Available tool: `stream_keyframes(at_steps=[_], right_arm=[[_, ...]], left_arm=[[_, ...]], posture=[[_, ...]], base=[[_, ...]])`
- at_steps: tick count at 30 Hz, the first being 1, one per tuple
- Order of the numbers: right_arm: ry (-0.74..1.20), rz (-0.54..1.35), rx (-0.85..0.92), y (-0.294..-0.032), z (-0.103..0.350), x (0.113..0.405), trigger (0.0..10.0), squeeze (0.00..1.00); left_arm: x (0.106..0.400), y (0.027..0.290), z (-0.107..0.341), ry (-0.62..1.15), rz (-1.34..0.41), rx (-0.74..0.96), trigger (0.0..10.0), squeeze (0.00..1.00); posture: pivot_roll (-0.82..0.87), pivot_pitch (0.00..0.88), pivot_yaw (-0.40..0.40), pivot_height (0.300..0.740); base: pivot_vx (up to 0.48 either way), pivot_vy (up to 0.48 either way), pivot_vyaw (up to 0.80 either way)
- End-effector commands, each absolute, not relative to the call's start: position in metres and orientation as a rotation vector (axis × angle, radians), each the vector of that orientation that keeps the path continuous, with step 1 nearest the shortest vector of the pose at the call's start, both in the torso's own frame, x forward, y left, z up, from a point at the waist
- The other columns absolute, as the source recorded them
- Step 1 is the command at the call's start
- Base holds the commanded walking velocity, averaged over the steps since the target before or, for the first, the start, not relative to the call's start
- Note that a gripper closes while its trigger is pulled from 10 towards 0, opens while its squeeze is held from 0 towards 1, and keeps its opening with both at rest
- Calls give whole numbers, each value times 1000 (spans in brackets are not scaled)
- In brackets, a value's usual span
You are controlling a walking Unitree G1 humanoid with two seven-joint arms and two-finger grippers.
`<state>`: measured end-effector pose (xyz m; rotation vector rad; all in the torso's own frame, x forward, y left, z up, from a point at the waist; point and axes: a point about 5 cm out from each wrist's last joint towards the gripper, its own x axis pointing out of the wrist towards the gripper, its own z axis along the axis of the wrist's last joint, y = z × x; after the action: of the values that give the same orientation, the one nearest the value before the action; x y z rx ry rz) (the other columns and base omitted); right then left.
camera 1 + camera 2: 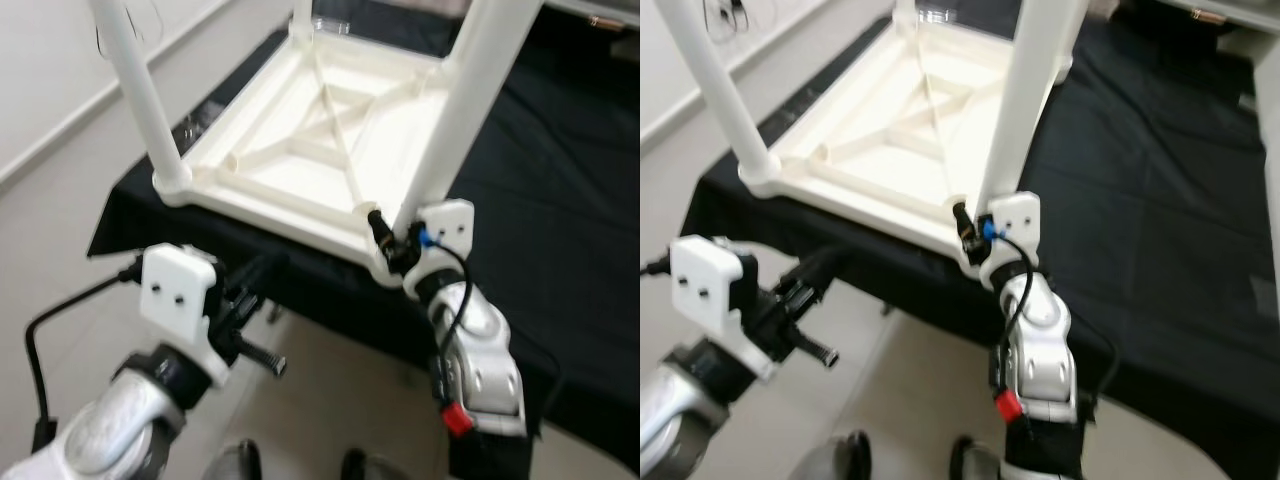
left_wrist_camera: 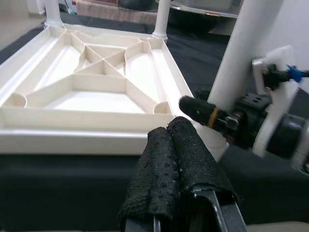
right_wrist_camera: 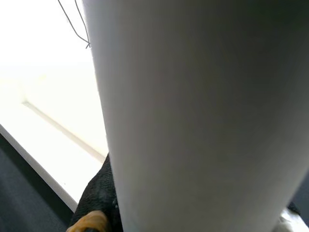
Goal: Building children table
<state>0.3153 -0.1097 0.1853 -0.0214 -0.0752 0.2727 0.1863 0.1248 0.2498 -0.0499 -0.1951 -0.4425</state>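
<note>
A white plastic children's table (image 1: pixel 300 150) lies upside down on a black-covered surface, its ribbed underside facing up. White legs stand in its corners: the near-left leg (image 1: pixel 145 95), the near-right leg (image 1: pixel 460 110) and two far legs (image 2: pixel 163 17). My right gripper (image 1: pixel 392 240) is shut on the base of the near-right leg, with one black finger (image 2: pixel 203 110) lying against it. In the right wrist view that leg (image 3: pixel 203 116) is pressed close to the camera. My left gripper (image 2: pixel 174 137) is shut and holds nothing, hovering just in front of the table's near rim (image 2: pixel 72 140).
The black cloth surface (image 1: pixel 560 200) stretches to the right and behind the table. Pale floor (image 1: pixel 60 220) and a wall lie to the left. My feet (image 1: pixel 240 462) stand at the near edge of the cloth.
</note>
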Motion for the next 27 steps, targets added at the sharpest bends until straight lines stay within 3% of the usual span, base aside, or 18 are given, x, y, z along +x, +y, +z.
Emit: stream_keyframes(at_steps=[1,3,4,8,9,10,11,16,19,25,26,27], right_arm=[[114,326,74,-80,157,322,0,0],[92,363,78,-71,164,328,0,0],[89,388,103,-64,170,334,10000,0],[86,477,68,-56,180,341,10000,0],[117,511,120,-53,182,337,10000,341],[117,511,120,-53,182,337,10000,341],[103,551,171,-57,188,338,10000,1000],[3,755,190,-73,207,347,10000,1000],[-128,974,89,-105,239,364,10000,1000],[-155,982,29,-113,253,380,10000,1000],[-147,1029,47,-110,258,384,10000,737],[-139,1130,50,-104,261,383,10000,0]], left_arm=[[187,126,252,-216,-441,-47,10000,0],[190,125,253,-227,-440,-45,10000,0],[191,124,253,-231,-443,-43,10000,0],[193,124,253,-230,-455,-32,10000,0],[193,124,253,-229,-457,-31,10000,0],[193,124,253,-229,-457,-31,10000,0],[193,124,253,-226,-458,-32,10000,0],[189,122,250,-209,-462,-44,10000,0],[180,119,246,-184,-461,-64,10000,0],[174,118,243,-167,-455,-78,10000,0],[172,117,242,-157,-456,-81,10000,0],[170,117,241,-150,-457,-83,10000,0]], posture=[[162,189,-83,740],[159,165,-73,740],[160,166,-65,740],[161,159,-59,740],[153,168,-50,740],[153,168,-50,740],[158,185,-50,740],[164,224,-50,740],[171,265,-59,740],[181,309,-64,740],[193,331,-62,740],[203,343,-60,740]], base=[[0,0,0],[0,0,0],[0,0,0],[0,0,0],[0,0,0],[0,0,0],[0,0,0],[0,0,0],[0,0,0],[0,0,0],[0,0,0],[0,0,0]])
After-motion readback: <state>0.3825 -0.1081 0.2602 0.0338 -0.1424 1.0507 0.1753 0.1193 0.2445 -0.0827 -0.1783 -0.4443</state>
